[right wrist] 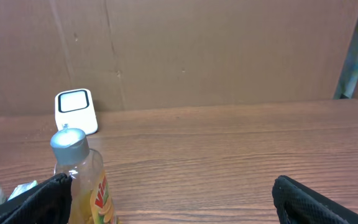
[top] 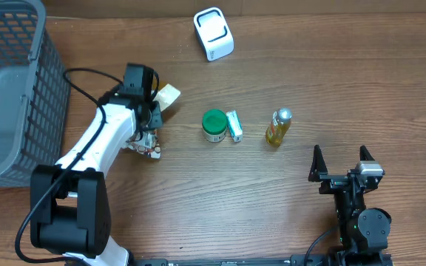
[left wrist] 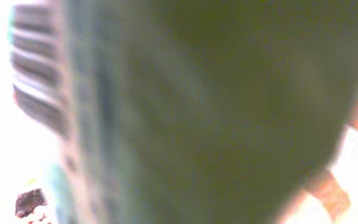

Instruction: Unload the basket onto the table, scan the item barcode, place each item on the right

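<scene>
- Left gripper [top: 157, 103] pinches a crumpled white packet [top: 168, 94] with brown-and-red print at the left-centre of the brown wooden worktop [top: 220, 199]. The packet's edge pokes out toward the near side.
- The packet is well apart from the white box-shaped scanner [top: 214, 34], which sits near the far edge.
- Left wrist view is filled by a blurred dark-green surface [left wrist: 216, 112] with dark bar-like stripes [left wrist: 36, 81] at its left edge. Too blurred to read, and the fingers are not visible there.
- Right gripper [top: 340, 170] is spread wide at the front right, apart from every item.
- In a row mid-worktop: green-lidded round jar [top: 214, 124], small white-and-green tube [top: 234, 126] just beside it, and an upright clear bottle of yellow liquid with a silver cap [top: 278, 127] further right.
- Grey plastic basket [top: 13, 89] sits at the far left.
</scene>
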